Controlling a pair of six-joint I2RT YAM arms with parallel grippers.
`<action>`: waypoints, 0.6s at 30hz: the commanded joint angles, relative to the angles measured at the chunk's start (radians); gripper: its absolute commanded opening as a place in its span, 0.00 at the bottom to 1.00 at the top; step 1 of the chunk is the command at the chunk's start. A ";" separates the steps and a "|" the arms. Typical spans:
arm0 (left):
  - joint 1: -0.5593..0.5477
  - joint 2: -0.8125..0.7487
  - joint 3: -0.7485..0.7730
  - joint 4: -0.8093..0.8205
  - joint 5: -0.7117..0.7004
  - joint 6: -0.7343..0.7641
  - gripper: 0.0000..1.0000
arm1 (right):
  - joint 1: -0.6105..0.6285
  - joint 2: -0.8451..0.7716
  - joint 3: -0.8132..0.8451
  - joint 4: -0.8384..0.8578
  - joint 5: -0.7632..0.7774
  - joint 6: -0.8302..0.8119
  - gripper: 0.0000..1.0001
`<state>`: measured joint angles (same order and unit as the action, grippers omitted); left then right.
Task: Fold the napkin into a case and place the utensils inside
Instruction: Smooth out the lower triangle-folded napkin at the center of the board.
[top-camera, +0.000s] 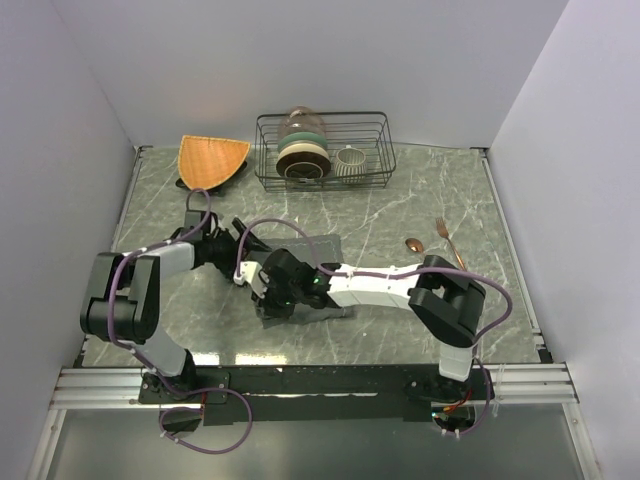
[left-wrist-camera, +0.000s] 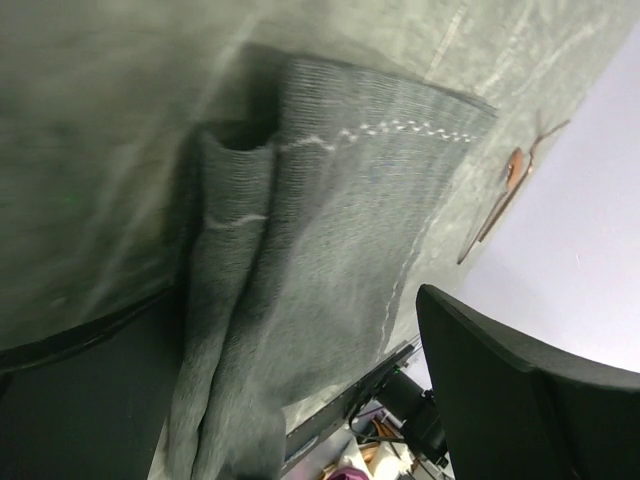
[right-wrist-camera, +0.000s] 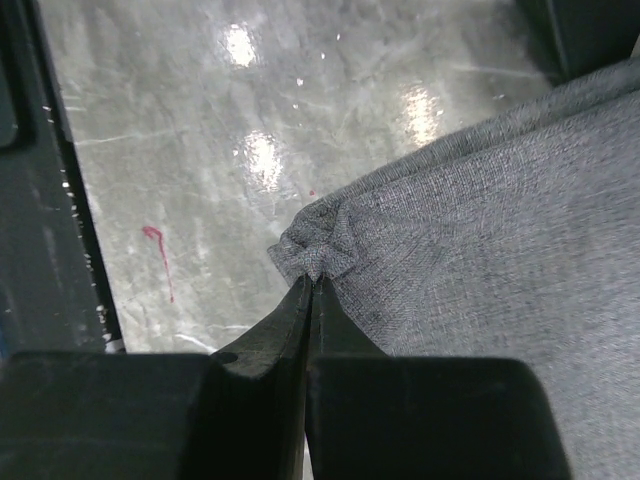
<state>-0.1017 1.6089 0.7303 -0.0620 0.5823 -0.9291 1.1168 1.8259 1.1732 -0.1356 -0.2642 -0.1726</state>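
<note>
The dark grey napkin (top-camera: 322, 248) lies partly folded on the marble table, mid-left. My right gripper (top-camera: 272, 292) is shut on a bunched corner of the napkin (right-wrist-camera: 500, 250), with the fingertips pinched together (right-wrist-camera: 312, 280) just above the table. My left gripper (top-camera: 238, 260) is at the napkin's left side. In its wrist view the napkin (left-wrist-camera: 340, 250) rises in loose folds between its two wide-apart fingers (left-wrist-camera: 300, 310). The copper spoon (top-camera: 413, 243) and fork (top-camera: 448, 240) lie on the table to the right, and also show in the left wrist view (left-wrist-camera: 512, 172).
A black wire rack (top-camera: 380, 122) with stacked bowls (top-camera: 302, 155) and a white cup (top-camera: 350, 162) stands at the back. An orange woven fan-shaped mat (top-camera: 210, 160) lies at the back left. Grey walls close in both sides.
</note>
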 joint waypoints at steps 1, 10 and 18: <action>0.062 -0.015 0.031 -0.186 -0.053 0.088 0.99 | 0.005 0.016 0.028 0.041 -0.010 0.010 0.00; 0.292 -0.101 0.081 -0.323 -0.032 0.248 0.99 | 0.003 0.041 0.134 -0.022 -0.112 0.013 0.26; 0.381 -0.078 0.198 -0.469 0.097 0.461 0.99 | -0.165 -0.097 0.192 -0.222 -0.239 0.108 0.75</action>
<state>0.2466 1.5417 0.8513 -0.4389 0.5808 -0.6212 1.0702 1.8442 1.2976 -0.2279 -0.4179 -0.1326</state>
